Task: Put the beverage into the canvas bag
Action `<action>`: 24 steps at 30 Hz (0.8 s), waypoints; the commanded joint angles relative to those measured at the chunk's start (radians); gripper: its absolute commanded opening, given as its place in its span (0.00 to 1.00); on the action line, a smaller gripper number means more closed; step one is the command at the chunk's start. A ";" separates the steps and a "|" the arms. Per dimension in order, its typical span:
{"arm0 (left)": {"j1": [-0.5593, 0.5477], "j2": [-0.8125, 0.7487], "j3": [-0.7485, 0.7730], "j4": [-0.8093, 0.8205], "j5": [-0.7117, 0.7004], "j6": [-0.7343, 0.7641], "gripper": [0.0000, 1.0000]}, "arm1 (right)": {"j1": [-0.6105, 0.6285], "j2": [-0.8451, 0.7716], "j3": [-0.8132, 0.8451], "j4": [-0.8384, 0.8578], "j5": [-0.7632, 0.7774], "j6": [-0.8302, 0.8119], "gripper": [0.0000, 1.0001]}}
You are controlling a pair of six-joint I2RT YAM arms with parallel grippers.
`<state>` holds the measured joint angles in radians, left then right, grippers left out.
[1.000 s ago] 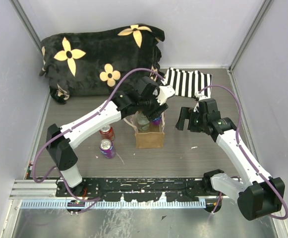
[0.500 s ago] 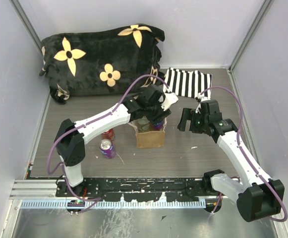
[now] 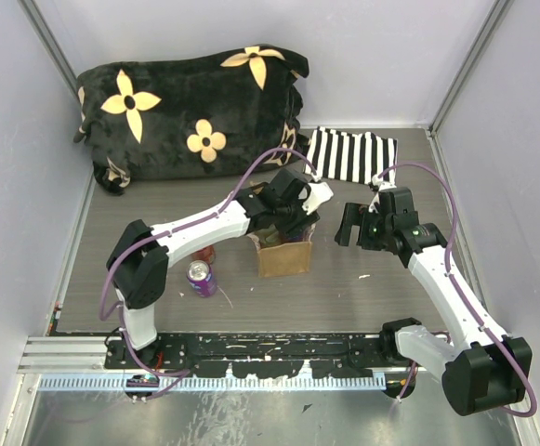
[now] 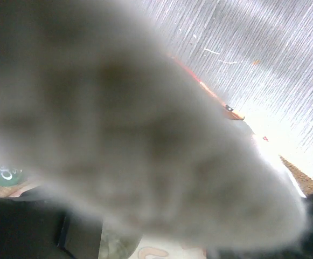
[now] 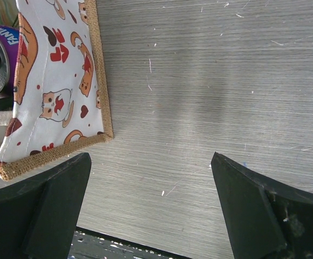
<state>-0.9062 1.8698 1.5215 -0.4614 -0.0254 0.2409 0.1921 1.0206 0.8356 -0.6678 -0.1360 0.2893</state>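
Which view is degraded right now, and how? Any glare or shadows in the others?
Left wrist: a little over half filled by a defocused grey-tan blur right at the lens, with a blown-out patch on the table at right. Right wrist: sharp, canvas bag print crisp, one soft shadow band on the table. Top external: even light, in focus.

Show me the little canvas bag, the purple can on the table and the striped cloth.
canvas bag (image 3: pixel 283 260): top view, its tan front wall.
purple can (image 3: pixel 199 271): top view, its silver lid.
striped cloth (image 3: pixel 351 156): top view, middle of the fabric.
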 commanded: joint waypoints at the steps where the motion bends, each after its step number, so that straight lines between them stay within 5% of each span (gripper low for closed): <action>1: 0.006 0.015 -0.011 0.085 -0.058 0.026 0.00 | -0.007 -0.024 -0.001 0.020 -0.017 -0.018 1.00; 4: 0.006 0.026 -0.007 0.083 -0.062 0.028 0.08 | -0.011 -0.025 0.000 0.019 -0.017 -0.019 1.00; 11: 0.006 0.049 0.030 0.083 -0.076 0.029 0.74 | -0.017 -0.020 -0.001 0.017 -0.020 -0.024 1.00; 14: 0.007 0.049 0.052 0.084 -0.082 0.029 0.90 | -0.018 -0.018 -0.001 0.017 -0.022 -0.024 1.00; 24: 0.006 0.013 0.110 0.060 -0.079 0.016 0.98 | -0.022 -0.010 -0.001 0.021 -0.031 -0.024 1.00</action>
<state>-0.9077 1.9099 1.5951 -0.4198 -0.0723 0.2558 0.1753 1.0206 0.8310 -0.6716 -0.1520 0.2825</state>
